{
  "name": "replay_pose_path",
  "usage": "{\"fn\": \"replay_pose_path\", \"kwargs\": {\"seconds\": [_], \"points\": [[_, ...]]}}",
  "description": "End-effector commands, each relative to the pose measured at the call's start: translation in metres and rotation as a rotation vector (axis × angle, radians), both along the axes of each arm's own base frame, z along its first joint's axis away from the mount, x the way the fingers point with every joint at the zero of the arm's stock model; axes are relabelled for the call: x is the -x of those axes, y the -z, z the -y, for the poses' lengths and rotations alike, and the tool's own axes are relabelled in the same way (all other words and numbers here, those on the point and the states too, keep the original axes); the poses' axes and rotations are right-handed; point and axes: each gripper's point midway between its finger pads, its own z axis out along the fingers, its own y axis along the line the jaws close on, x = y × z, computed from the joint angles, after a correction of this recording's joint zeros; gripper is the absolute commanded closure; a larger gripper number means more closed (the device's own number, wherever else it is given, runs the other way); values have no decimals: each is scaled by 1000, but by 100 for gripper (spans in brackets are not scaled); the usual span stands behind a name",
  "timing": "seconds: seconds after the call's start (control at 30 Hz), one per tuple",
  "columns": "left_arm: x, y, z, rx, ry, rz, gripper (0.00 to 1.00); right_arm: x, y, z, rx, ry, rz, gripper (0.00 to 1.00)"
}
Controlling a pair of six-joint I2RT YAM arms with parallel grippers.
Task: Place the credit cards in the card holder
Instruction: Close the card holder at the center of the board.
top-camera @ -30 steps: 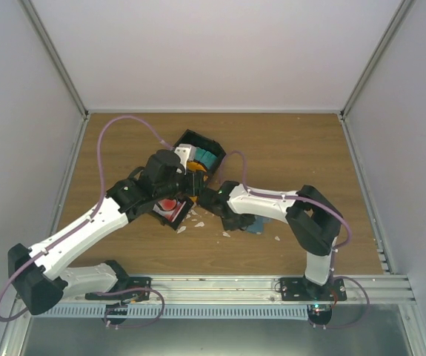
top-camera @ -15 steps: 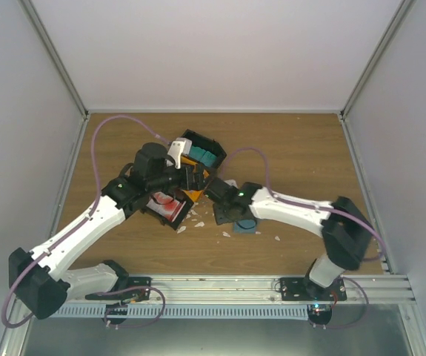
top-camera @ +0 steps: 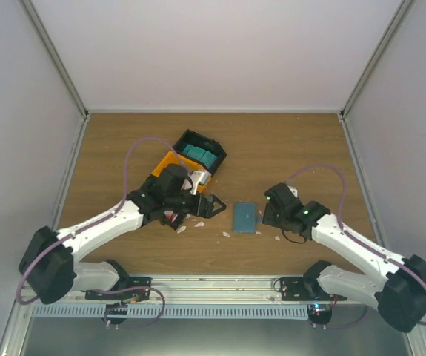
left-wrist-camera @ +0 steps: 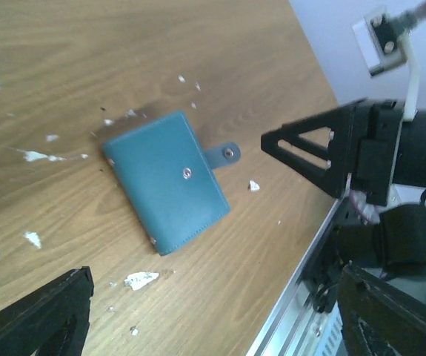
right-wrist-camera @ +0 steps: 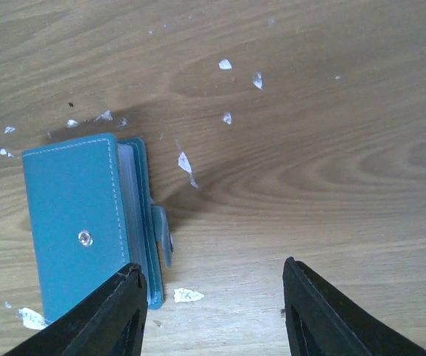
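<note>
The card holder [top-camera: 244, 216] lies shut and flat on the table, slate-blue with a snap and a side tab. It also shows in the left wrist view [left-wrist-camera: 167, 180] and in the right wrist view [right-wrist-camera: 75, 222]. My left gripper [top-camera: 215, 206] is open and empty, just left of the holder, not touching it. My right gripper [top-camera: 267, 211] is open and empty, just right of the holder by its tab. Teal credit cards [top-camera: 200, 156] stand in the bin. A whitish card stack [top-camera: 200, 178] shows beside my left wrist. Other cards are hidden under my left arm.
The black-and-orange bin [top-camera: 187, 141] stands behind my left arm. Small white scraps [top-camera: 181, 229] lie scattered round the holder, also in the right wrist view [right-wrist-camera: 187, 295]. The table's front rail [left-wrist-camera: 294, 311] runs some way in front of the holder. The right gripper [left-wrist-camera: 324, 148] shows in the left wrist view.
My right arm has drawn back to the right, off the card holder, which now lies uncovered. My left gripper has moved from the bin down and right, to the holder's left side.
</note>
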Motion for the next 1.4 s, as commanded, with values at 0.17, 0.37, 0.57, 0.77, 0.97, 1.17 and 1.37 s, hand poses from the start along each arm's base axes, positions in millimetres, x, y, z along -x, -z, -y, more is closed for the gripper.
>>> {"fn": "replay_pose_path", "kwargs": {"seconds": [0.17, 0.37, 0.57, 0.77, 0.97, 1.17, 1.37], "points": [[5, 50, 41, -23, 34, -118, 21, -14, -4, -14, -197, -71, 104, 55], [1, 73, 48, -84, 10, -140, 26, -23, 7, -12, -192, -86, 82, 69], [1, 98, 50, -131, -1, -183, 31, -20, 18, -17, -217, -111, 52, 76], [3, 111, 53, -155, 0, -204, 33, -11, 31, -16, -227, -114, 14, 78], [7, 114, 56, -170, 15, -192, 35, -10, 32, -16, -237, -112, 30, 85], [7, 116, 59, -179, 21, -193, 35, -11, 36, -17, -232, -127, 27, 89], [7, 116, 60, -185, 18, -189, 35, -16, 35, -21, -241, -138, 40, 98]]}}
